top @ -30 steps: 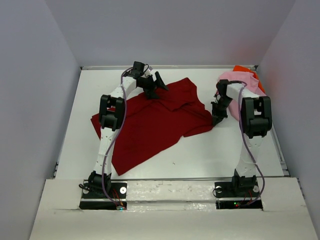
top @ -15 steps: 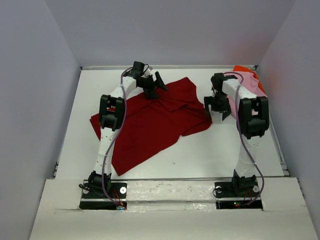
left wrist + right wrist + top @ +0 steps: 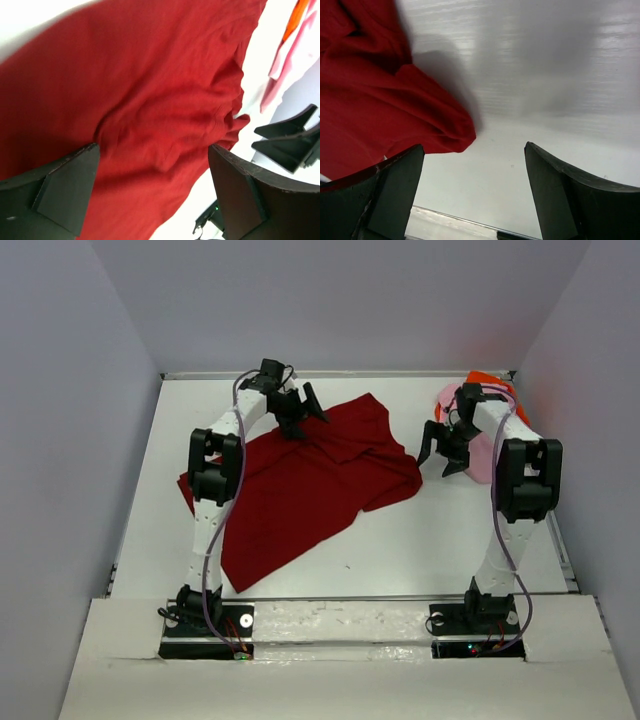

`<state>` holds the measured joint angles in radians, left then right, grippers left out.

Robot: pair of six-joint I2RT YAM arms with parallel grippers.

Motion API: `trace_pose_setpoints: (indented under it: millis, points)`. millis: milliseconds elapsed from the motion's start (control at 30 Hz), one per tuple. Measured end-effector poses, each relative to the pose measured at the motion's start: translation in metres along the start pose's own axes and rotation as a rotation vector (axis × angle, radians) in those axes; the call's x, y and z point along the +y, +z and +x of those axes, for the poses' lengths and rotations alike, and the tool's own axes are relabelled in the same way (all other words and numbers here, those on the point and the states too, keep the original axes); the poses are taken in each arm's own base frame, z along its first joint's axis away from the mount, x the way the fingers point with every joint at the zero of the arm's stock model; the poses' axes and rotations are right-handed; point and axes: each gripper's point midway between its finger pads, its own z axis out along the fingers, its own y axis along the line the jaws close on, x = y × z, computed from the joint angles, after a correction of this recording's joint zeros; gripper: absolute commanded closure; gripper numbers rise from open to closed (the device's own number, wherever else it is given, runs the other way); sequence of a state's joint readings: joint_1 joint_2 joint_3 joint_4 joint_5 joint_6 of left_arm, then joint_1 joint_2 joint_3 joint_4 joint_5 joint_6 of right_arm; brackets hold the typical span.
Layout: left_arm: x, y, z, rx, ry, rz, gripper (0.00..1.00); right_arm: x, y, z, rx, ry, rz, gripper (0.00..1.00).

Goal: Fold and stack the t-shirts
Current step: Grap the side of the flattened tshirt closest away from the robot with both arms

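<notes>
The dark red t-shirt (image 3: 300, 480) lies spread and rumpled across the middle of the table (image 3: 400, 550); it also fills the left wrist view (image 3: 150, 100), and its sleeve end shows in the right wrist view (image 3: 380, 100). My left gripper (image 3: 300, 408) hangs open above the shirt's far edge, holding nothing. My right gripper (image 3: 442, 450) is open just right of the shirt's right sleeve, over bare table, with nothing between its fingers. The light pink t-shirt (image 3: 480, 435) sits bunched at the back right with the bright orange t-shirt (image 3: 490, 380) behind it.
White walls enclose the table on the left, back and right. A raised rim (image 3: 340, 373) runs along the far edge. Both arm bases (image 3: 340, 625) stand at the near edge. Bare table lies in front of the red shirt.
My right gripper has let go of the red shirt's sleeve, opened wide and lifted back to the right. The sleeve now rests on the table. The left arm shifted slightly.
</notes>
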<state>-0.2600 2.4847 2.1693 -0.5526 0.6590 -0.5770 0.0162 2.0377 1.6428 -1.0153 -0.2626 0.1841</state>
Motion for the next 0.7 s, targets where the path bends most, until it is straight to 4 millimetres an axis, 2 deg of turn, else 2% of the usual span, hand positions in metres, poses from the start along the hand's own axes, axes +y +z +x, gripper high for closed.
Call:
trace_pose_setpoints:
  millis: [100,200,233,300,400,500,700]
  points:
    - [-0.003,-0.029,0.010,-0.041,-0.009,-0.049,0.01,-0.010,0.003,0.000,0.006,0.069,-0.082,0.16]
    - [-0.013,-0.083,0.046,-0.064,-0.055,-0.066,0.01,-0.013,0.002,-0.009,-0.011,0.106,-0.181,0.17]
    - [-0.019,-0.097,0.050,-0.082,-0.053,-0.064,0.01,-0.012,0.004,-0.014,-0.016,0.112,-0.217,0.17]
    - [-0.041,-0.130,0.052,-0.143,-0.022,-0.040,0.01,-0.008,0.009,-0.021,-0.017,0.106,-0.263,0.18]
    - [-0.063,-0.162,0.050,-0.212,0.019,-0.014,0.01,0.001,0.021,-0.028,0.000,0.089,-0.327,0.19]
    - [-0.062,-0.178,0.068,-0.221,0.003,-0.023,0.01,0.012,0.028,-0.035,0.019,0.081,-0.399,0.21]
    - [-0.020,-0.186,0.147,-0.143,-0.202,-0.063,0.01,0.022,0.029,-0.045,0.010,0.060,-0.468,0.29]
